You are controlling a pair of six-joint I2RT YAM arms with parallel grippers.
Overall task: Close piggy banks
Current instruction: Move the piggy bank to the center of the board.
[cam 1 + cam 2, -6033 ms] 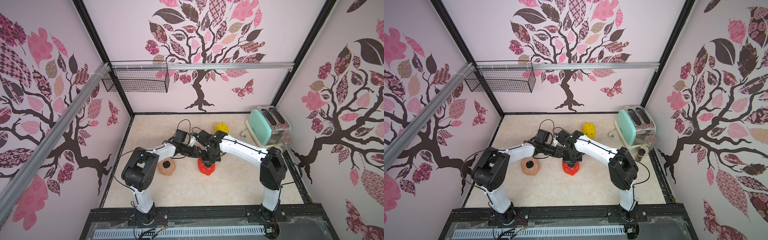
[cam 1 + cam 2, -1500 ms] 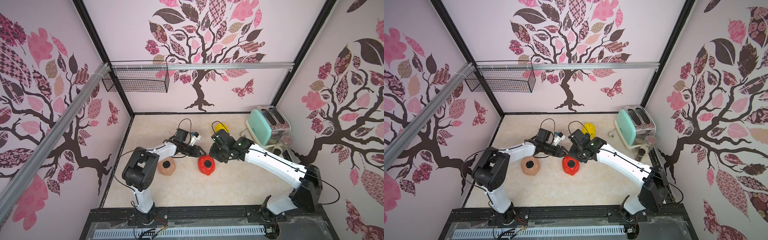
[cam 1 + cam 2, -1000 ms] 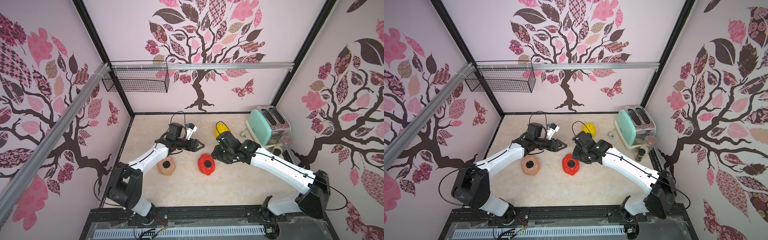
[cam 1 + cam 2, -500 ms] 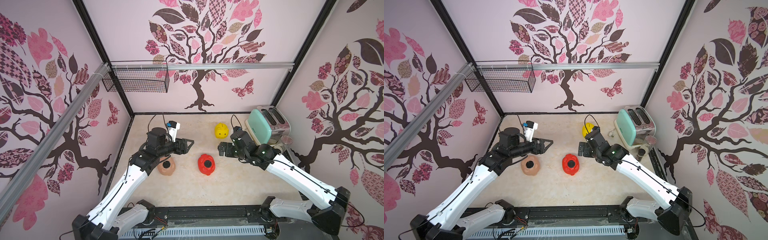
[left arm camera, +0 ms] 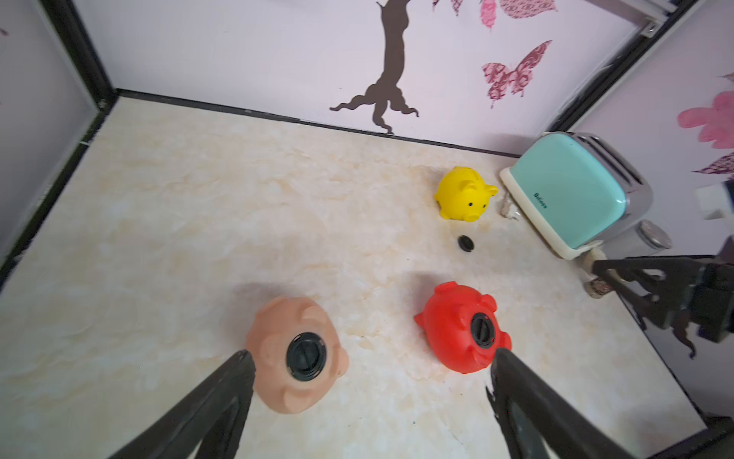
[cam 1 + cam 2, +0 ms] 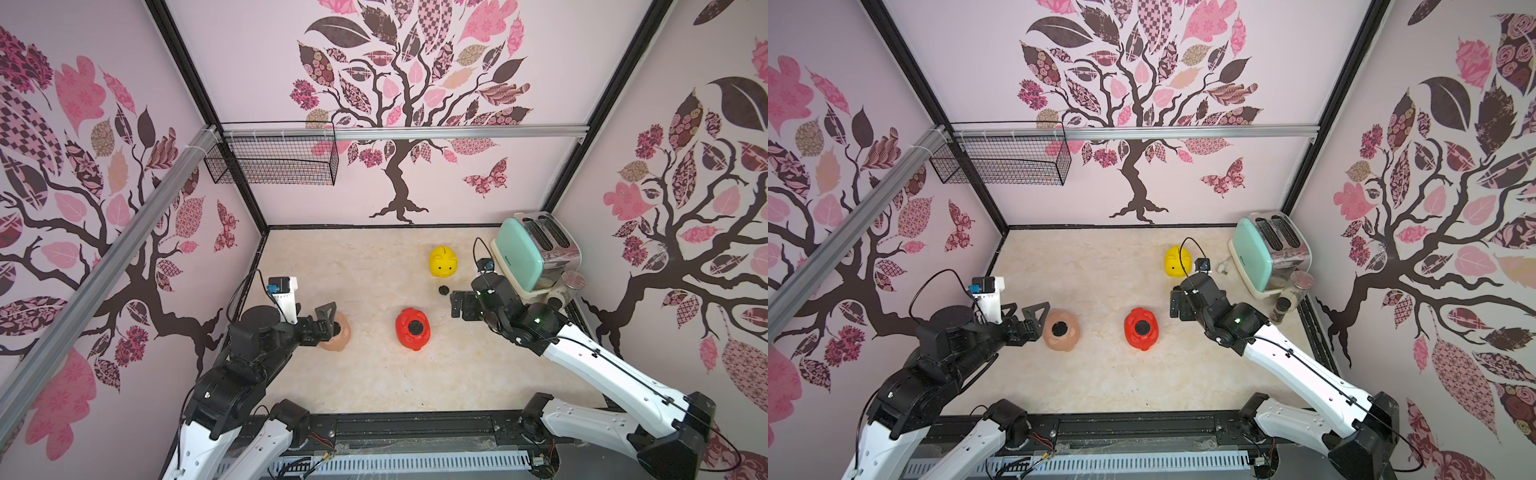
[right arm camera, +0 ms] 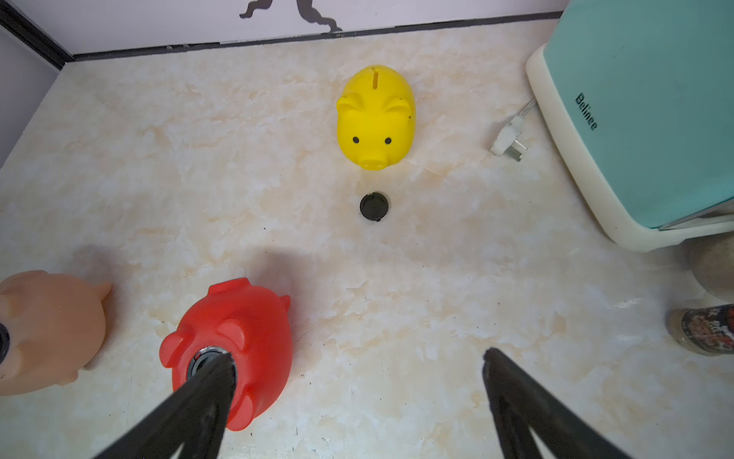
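Three piggy banks sit on the marble floor. The peach-pink piggy bank lies belly up with a black plug in its hole. The red piggy bank also lies belly up with a black plug seated. The yellow piggy bank stands upright at the back, slot up, and a loose black plug lies before its snout. My left gripper hovers open and empty just left of the peach bank. My right gripper is open and empty, to the right of the red bank.
A mint-green toaster stands at the back right, its power plug on the floor beside it. Two spice jars stand in front of it. A wire basket hangs on the back wall, left.
Both arms have drawn back from the red bank, left arm leftward, right arm rightward. Both grippers have opened. The red bank stays belly up with its plug.
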